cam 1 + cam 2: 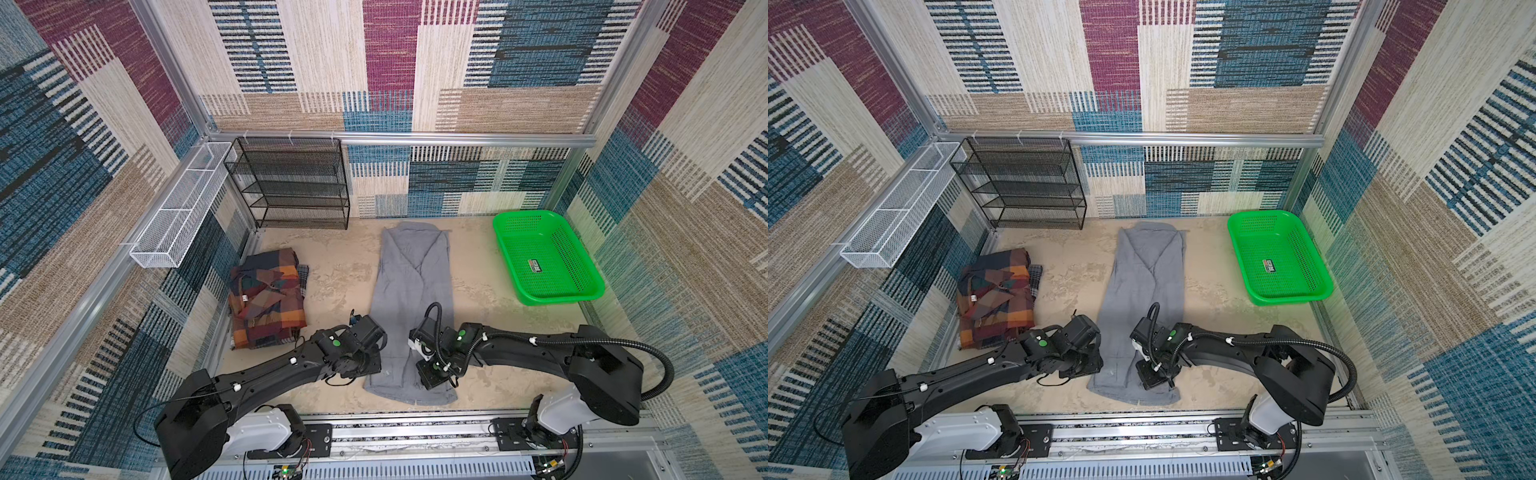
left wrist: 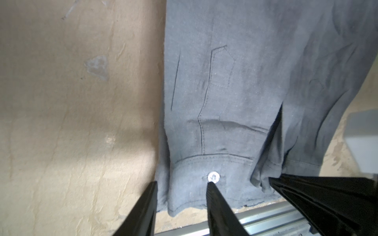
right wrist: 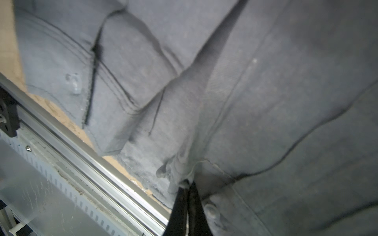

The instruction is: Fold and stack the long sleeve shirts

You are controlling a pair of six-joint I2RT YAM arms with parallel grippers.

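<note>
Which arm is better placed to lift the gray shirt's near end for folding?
Probably right. The right tool is shut on the near hem of the gray shirt, ready to lift. The left tool stands open astride a cuff, gripping nothing.

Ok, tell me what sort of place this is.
Probably a robot training cell rather than a home: patterned fabric walls on an aluminium frame, a left arm and right arm mounted on a front rail, and a gray shirt and plaid shirt laid on the tan table.
</note>
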